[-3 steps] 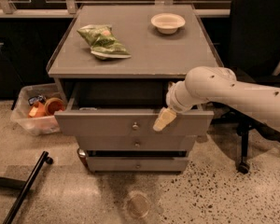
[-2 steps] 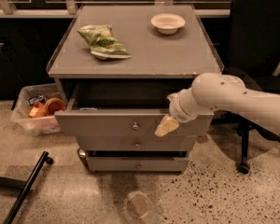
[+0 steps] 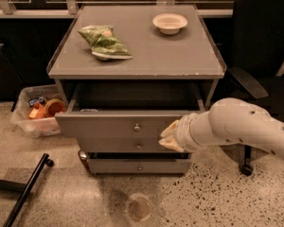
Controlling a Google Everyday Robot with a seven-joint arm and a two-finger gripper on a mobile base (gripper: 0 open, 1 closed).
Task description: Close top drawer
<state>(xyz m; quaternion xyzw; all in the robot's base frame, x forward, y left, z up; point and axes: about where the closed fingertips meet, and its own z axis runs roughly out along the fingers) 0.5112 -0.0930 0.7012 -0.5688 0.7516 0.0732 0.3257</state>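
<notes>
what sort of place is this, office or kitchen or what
Likely an office or lab workspace: a grey cabinet with its top drawer open, a black office chair beside it, and a speckled floor. The gripper sits at the drawer's front, right of the knob.

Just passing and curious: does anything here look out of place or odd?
The top drawer stands pulled out, not shut. The gripper is at its front, right of the knob. On the floor in front is a dark round stain.
</notes>
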